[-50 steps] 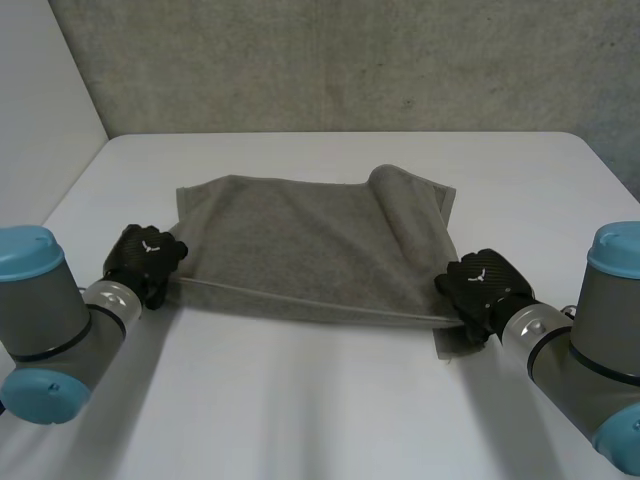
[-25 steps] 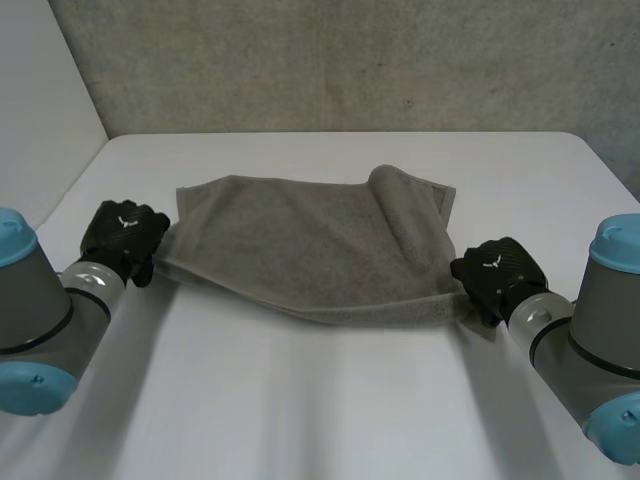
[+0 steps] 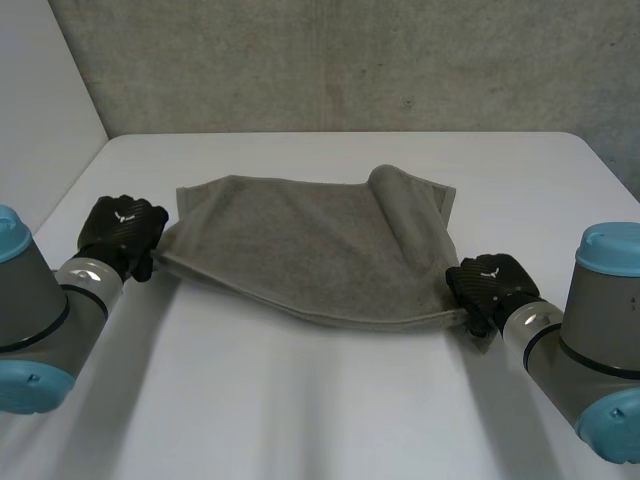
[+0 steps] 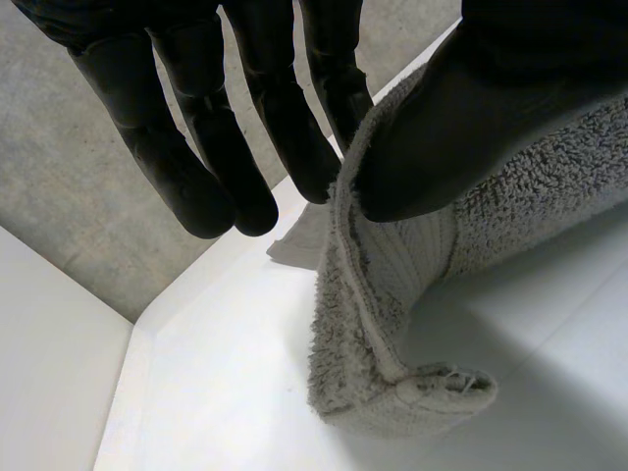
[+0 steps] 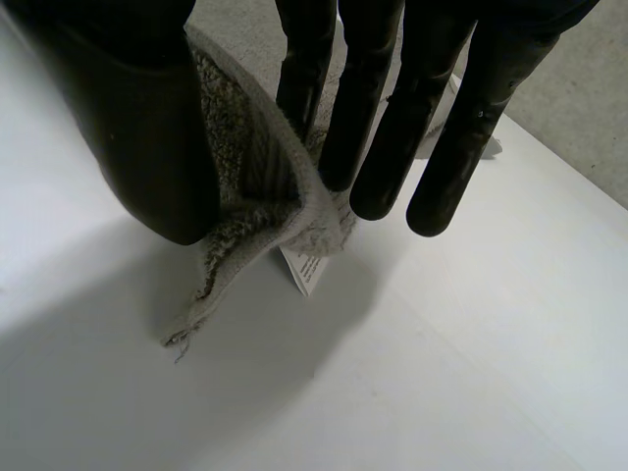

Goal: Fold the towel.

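Right hand point(image 3: 487, 283) inward — towel point(image 3: 300, 240) in pinch

**Robotics laboratory, test bench.** A plain white table point(image 3: 320, 410) stands against a rough grey concrete wall point(image 3: 350, 60), and a blank white panel point(image 3: 40, 90) closes off its left side. Two machine arms with grey joints and light-blue caps, the left arm point(image 3: 45, 310) and the right arm point(image 3: 590, 350), reach over the table, where a grey towel point(image 3: 300, 240) lies.
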Controlling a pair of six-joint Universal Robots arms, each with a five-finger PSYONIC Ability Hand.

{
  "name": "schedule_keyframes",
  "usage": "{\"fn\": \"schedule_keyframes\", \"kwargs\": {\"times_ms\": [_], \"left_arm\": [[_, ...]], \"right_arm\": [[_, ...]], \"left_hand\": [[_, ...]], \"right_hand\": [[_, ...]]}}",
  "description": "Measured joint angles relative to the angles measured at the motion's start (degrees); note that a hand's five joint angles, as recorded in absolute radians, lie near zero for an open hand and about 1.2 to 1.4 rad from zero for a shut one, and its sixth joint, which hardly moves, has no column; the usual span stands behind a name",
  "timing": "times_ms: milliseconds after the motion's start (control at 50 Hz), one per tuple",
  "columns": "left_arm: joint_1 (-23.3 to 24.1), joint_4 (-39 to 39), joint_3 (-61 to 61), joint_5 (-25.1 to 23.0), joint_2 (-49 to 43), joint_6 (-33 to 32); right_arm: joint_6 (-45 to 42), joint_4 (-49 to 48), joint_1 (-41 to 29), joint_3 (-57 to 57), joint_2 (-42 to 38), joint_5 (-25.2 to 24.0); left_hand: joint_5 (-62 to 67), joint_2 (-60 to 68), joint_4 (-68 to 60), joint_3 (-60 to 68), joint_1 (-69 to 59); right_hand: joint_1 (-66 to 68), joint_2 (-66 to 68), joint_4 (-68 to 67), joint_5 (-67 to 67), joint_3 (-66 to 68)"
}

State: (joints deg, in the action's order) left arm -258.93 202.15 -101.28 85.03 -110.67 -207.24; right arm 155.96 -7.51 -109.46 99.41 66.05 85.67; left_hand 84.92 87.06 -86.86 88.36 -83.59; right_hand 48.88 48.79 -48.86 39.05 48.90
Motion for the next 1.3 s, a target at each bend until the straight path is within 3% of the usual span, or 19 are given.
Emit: {"fn": "schedule_keyframes", "kwargs": {"times_ms": [60,100,240,400,560,720,1020,1120,1180,1300], "left_arm": [[-0.16,-0.01,0.02,-0.02,0.01,-0.01],[-0.25,-0.07,0.03,-0.03,0.12,-0.03],[-0.24,-1.22,0.42,-0.04,4.24,0.18],[-0.08,-4.36,3.48,0.17,17.52,4.37],[-0.21,-13.18,12.29,0.15,28.86,8.91],[-0.3,-20.9,20.87,0.24,24.41,8.75],[1.52,-21.84,31.88,0.43,0.1,1.51],[2.42,-20.36,40.04,1.07,-4.49,0.17],[3.28,-17.04,44.8,2.08,-4.95,2.11],[3.57,-5.23,46.75,3.26,3.0,14.24]], "right_arm": [[-0.16,-0.14,0.01,-0.03,-0.02,0.15],[-0.34,-0.6,0.05,-0.12,0.26,0.5],[-1.71,-2.21,0.59,-1.56,7.43,2.24],[-7.19,0.48,1.59,-8.25,23.23,1.8],[-13.91,16.43,4.21,-24.75,30.56,-3.04],[-16.54,27.58,8.36,-38.52,25.34,-7.12],[-17.5,24.9,3.29,-41.92,4.86,-6.47],[-19.08,18.28,1.57,-46.76,-0.32,-3.86],[-19.1,9.56,0.73,-49.86,-1.25,-1.04],[-15.86,-8.35,-0.4,-49.17,4.04,2.0]], "left_hand": [[0.0,0.0,0.0,0.0,0.0],[0.0,0.0,0.0,0.0,0.0],[0.0,0.0,0.0,0.13,0.0],[0.0,0.0,0.0,0.22,0.0],[0.0,0.01,0.0,0.26,0.0],[0.0,0.01,0.0,0.27,0.0],[0.73,0.01,0.0,0.3,0.0],[0.73,0.01,-0.49,0.32,0.0],[0.73,0.01,-0.49,0.33,0.0],[0.73,0.01,-0.49,0.35,0.0]], "right_hand": [[12.36,11.57,-11.31,11.25,11.22],[26.83,26.78,-26.15,26.41,26.3],[27.61,27.45,-28.14,27.84,28.19],[27.62,27.94,-28.14,27.83,28.24],[27.62,27.95,-28.14,27.84,28.25],[27.62,28.44,-28.14,27.84,28.28],[27.62,28.5,-28.14,28.35,28.5],[27.62,28.55,-28.14,28.35,28.5],[27.62,28.76,-28.14,28.35,28.51],[27.62,28.76,-28.14,28.36,28.57]]}}
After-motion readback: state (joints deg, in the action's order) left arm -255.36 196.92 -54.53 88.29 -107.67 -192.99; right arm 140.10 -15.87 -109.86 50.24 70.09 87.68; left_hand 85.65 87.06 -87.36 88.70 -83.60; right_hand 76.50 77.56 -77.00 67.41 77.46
